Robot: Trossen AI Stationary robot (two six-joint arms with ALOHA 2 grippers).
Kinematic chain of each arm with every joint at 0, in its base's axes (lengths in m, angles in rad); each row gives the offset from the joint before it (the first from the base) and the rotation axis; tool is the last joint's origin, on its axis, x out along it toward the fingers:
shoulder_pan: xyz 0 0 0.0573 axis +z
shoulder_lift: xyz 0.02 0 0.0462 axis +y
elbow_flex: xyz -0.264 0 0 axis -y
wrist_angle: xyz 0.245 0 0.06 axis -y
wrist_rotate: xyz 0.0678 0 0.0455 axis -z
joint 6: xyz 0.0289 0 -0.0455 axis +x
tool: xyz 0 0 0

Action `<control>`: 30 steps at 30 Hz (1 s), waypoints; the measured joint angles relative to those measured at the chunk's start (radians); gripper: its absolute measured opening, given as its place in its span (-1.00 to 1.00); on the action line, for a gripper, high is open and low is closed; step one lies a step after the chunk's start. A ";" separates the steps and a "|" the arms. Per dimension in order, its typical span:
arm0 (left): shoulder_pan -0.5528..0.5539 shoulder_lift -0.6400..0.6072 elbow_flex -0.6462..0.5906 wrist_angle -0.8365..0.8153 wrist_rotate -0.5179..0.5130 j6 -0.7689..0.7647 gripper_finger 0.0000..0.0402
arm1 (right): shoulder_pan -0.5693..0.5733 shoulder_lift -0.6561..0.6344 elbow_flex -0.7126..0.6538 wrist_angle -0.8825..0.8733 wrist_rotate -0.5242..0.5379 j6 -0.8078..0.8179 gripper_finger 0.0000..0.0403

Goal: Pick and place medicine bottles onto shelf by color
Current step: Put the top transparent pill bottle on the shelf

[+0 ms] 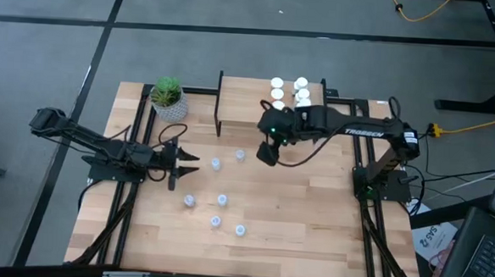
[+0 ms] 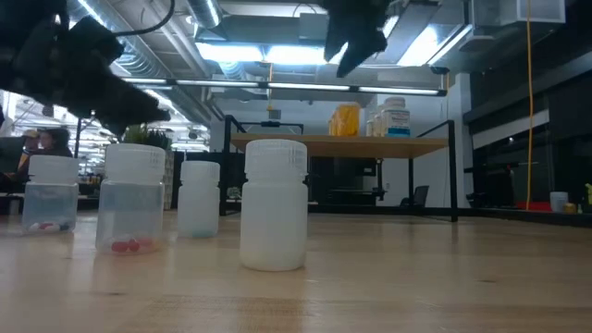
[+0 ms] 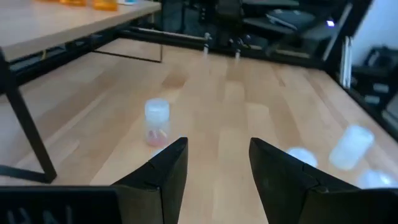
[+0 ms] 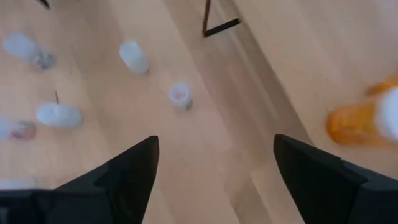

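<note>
Nearest you, a white bottle (image 2: pixel 274 204) stands on the tabletop (image 1: pixel 311 218). Your right gripper (image 1: pixel 266 152) hangs wide apart and empty before the shelf (image 1: pixel 241 104); your left gripper (image 1: pixel 181 162), fingers apart, holds nothing.

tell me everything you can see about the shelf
The shelf is a low rectangular light-wood board on thin black metal legs, standing level at the table's far edge beside a potted plant. White-capped bottles cluster on its right part; its left part is bare. The right gripper hangs open in front of it, not touching it.
</note>
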 joint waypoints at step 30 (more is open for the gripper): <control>0.419 0.780 0.850 -0.596 0.325 0.149 -0.18 | 0.252 -0.449 -0.711 -0.161 -0.067 0.156 0.58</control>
